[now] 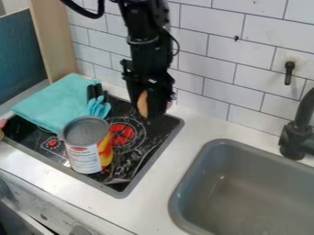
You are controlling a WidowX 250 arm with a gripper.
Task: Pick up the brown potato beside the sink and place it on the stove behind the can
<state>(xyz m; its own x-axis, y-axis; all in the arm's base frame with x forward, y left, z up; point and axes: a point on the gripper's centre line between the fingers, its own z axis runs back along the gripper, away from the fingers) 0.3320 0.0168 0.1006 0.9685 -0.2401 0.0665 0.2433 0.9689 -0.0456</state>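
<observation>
The black gripper (pixel 149 104) hangs over the back right part of the stove, near the tiled wall. It is shut on an orange-brown object (pixel 142 103), which is partly hidden by the gripper. A large tin can (pixel 85 158) with a white, red and yellow label stands upright on the black stovetop (pixel 144 144), to the front left of the gripper. Left of the gripper, a folded teal cloth (pixel 55 103) lies across the stove's back left. Teal utensils (pixel 98 106) with black handles rest at the cloth's right side.
A grey sink (pixel 215 158) is set into the white counter (pixel 184 151) at the right, with a black faucet (pixel 297 133) behind it. White tiles (pixel 208 73) form the back wall. A wooden panel (pixel 54 41) stands at the upper left.
</observation>
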